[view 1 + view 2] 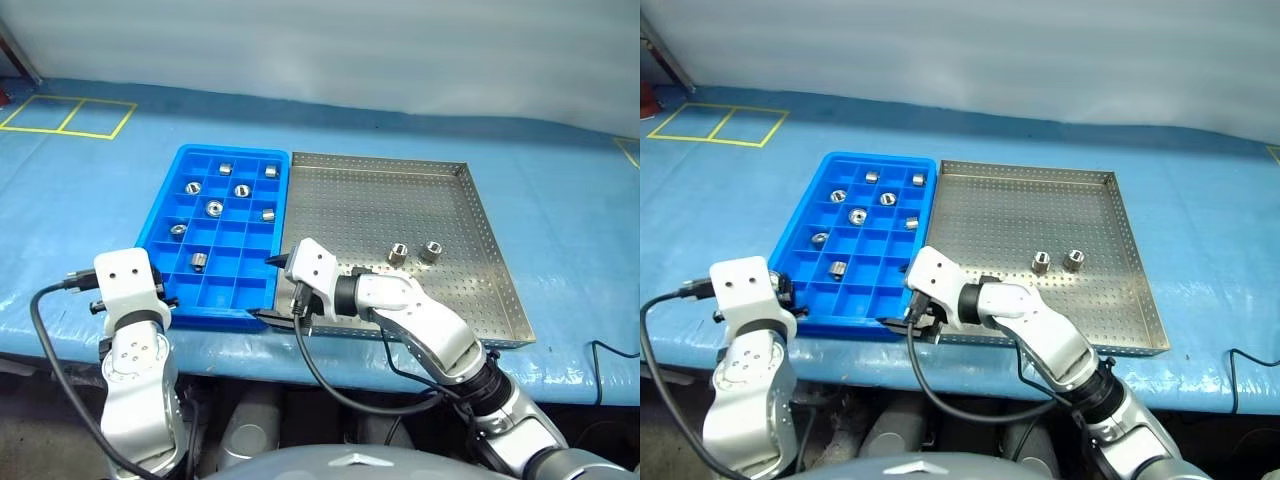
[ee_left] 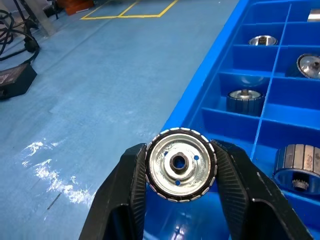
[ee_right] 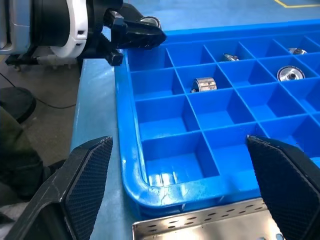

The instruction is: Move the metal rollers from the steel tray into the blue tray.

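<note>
My left gripper (image 2: 180,172) is shut on one of the metal rollers (image 2: 180,165), a ribbed silver wheel with a centre hole, held at the near left rim of the blue tray (image 1: 232,150). That gripper also shows from the other arm (image 3: 145,31). Several rollers lie in the blue tray's compartments, one of them here (image 1: 214,208). Two rollers (image 1: 398,252) (image 1: 431,251) stand on the steel tray (image 1: 400,195), to the right of the blue one. My right gripper (image 1: 272,288) is open and empty at the near edge where the two trays meet.
Both trays lie side by side on a blue-covered table (image 1: 560,200). Yellow tape squares (image 1: 70,115) mark its far left. The table's front edge runs just below the trays. A black box and cables (image 2: 15,80) lie on the table's left side.
</note>
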`<state>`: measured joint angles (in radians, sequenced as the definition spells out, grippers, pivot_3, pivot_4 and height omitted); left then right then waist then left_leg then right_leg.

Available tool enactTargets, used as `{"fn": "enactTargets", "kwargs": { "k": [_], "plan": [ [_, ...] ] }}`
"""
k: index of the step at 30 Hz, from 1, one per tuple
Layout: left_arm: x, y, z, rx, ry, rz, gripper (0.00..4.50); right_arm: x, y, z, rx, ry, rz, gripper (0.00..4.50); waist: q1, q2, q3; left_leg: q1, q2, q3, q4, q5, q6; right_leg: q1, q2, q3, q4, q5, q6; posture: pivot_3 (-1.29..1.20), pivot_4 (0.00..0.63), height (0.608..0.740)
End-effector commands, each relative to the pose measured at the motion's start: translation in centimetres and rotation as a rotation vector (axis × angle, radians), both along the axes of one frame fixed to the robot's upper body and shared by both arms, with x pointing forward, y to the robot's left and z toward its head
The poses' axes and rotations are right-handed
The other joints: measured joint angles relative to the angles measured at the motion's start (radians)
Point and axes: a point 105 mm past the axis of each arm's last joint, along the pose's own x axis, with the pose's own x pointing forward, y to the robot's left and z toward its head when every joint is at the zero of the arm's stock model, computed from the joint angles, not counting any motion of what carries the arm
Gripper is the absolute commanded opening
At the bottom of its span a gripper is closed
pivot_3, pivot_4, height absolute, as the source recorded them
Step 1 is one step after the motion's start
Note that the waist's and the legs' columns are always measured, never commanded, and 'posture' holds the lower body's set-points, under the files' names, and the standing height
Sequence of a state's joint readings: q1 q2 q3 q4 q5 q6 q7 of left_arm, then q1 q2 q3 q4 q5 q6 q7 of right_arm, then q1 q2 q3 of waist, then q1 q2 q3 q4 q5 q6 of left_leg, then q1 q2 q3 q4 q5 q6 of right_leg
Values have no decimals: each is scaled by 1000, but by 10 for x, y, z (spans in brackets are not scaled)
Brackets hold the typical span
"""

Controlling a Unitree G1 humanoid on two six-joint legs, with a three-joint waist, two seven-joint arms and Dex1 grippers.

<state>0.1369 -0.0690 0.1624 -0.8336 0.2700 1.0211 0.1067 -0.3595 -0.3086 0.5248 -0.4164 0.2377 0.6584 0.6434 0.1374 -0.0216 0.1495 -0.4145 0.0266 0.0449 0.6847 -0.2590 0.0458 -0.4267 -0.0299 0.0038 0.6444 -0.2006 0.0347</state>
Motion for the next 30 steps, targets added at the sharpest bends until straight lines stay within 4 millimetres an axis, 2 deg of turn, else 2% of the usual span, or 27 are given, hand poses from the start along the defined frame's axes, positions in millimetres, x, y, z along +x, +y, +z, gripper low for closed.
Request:
{"fn": "enactTargets", "kwargs": {
  "k": [1,4,6,8,10,12,13,14,17,21,26,30],
  "plan": [
    [-8,-15,-22,-162,51,41,2030,-4,-2,12,44,-30,-25,4500,-1,0,0,0,0,-1,0,0,0,0,0,-1,0,-1,0,308,150,740],
    [-5,-12,-15,-139,20,67,3023,-3,-9,10,49,-14,-74,4500,-5,1,0,0,0,-1,-1,0,0,0,-1,-2,0,-2,1,288,150,740],
    [2,-13,-3,-114,-40,63,3710,1,-17,9,46,-12,-126,4500,-9,1,0,0,1,-1,-1,0,0,0,-1,-3,0,-2,0,271,150,740],
    [15,-23,13,-112,-127,-14,4328,8,-28,9,52,-6,-212,4500,-12,0,0,0,1,-1,-1,0,0,0,-1,-3,0,-1,-1,252,150,740],
    [25,-35,25,-110,-197,-102,4328,14,-39,10,58,1,-288,4500,-11,0,0,-1,1,-1,-1,0,-1,0,-2,-3,0,-1,-2,234,150,740],
    [38,-55,40,-90,-279,-263,4328,26,-56,13,83,3,-439,4500,-12,0,0,-1,0,-1,-1,0,-1,0,-4,-4,0,-1,-2,220,150,740],
    [41,-62,44,-82,-303,-315,4328,29,-62,13,92,7,-491,4500,-14,0,0,-1,0,0,-1,0,-1,0,-7,-4,0,-1,-2,201,150,740],
    [46,-77,49,-93,-331,-429,4328,35,-72,10,84,21,-578,4500,-19,0,0,-1,-1,0,-1,0,0,0,-7,-4,0,-1,-2,191,150,740],
    [50,-102,52,-167,-358,-615,4328,43,-89,1,40,55,-711,4500,-41,1,0,-2,-1,1,-1,0,0,-2,-7,-5,0,-1,-2,143,150,740],
    [44,-141,46,-239,-301,-917,4328,58,-107,-5,46,95,-920,4500,-72,1,0,-2,-1,1,-2,0,0,-2,-6,-5,0,-2,-4,133,150,740],
    [28,-173,38,-296,-229,-1159,4328,76,-122,-8,49,94,-1102,4500,-103,2,0,-1,-1,1,-2,0,0,-2,-3,-4,0,-2,-3,77,150,740],
    [11,-190,32,-297,-164,-1319,4328,88,-125,-16,24,99,-1173,4500,-117,2,0,-1,0,2,-2,0,0,-1,-1,-2,0,-3,-1,71,150,740]
  ]
}}
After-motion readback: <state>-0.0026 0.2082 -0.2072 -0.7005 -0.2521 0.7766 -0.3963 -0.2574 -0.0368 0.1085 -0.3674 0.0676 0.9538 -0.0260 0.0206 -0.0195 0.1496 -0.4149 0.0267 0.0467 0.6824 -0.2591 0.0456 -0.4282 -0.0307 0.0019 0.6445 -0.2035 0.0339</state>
